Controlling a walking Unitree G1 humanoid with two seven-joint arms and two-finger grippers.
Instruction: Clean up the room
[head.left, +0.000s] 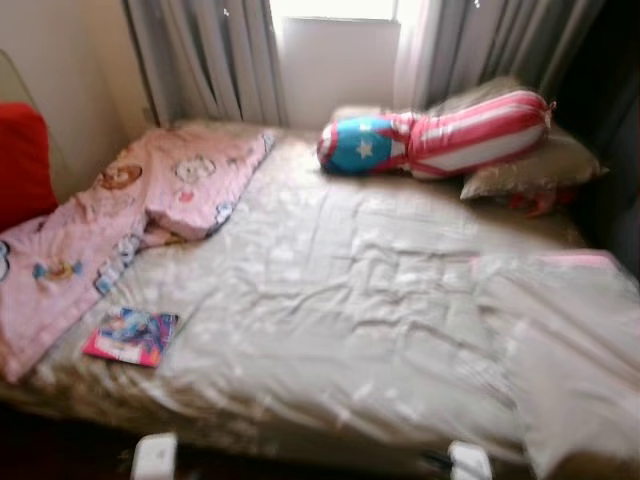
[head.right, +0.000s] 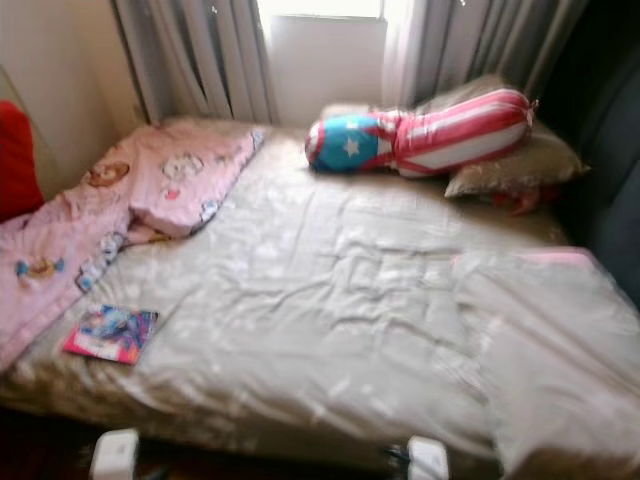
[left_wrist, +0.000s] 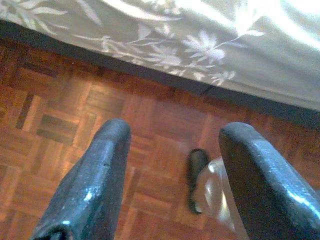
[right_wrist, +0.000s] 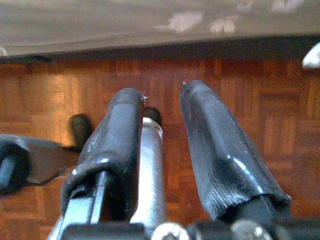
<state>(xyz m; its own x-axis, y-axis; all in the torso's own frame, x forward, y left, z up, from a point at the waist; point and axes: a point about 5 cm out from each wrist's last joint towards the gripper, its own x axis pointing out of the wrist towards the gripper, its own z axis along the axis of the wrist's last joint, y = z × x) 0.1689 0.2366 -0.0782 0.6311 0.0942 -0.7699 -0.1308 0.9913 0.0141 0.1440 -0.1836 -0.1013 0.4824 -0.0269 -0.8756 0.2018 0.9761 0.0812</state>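
Note:
A wide bed (head.left: 340, 300) with a wrinkled grey sheet lies in front of me. On its front left corner rests a colourful book (head.left: 131, 336). A pink cartoon-print blanket (head.left: 120, 220) is bunched along the left side. At the head lies a bolster pillow (head.left: 440, 134) with a blue star end and red and white stripes, and a beige pillow (head.left: 530, 165) beside it. My left gripper (left_wrist: 175, 135) hangs open above the parquet floor (left_wrist: 60, 115) by the bed's edge. My right gripper (right_wrist: 162, 95) is also high over the floor, open and holding nothing.
Grey curtains (head.left: 210, 60) and a bright window (head.left: 335, 10) stand behind the bed. A red cushion (head.left: 22, 160) leans at the far left. A folded grey cover (head.left: 570, 350) lies on the bed's right front. The floral bedspread hem (left_wrist: 165, 45) hangs near the left gripper.

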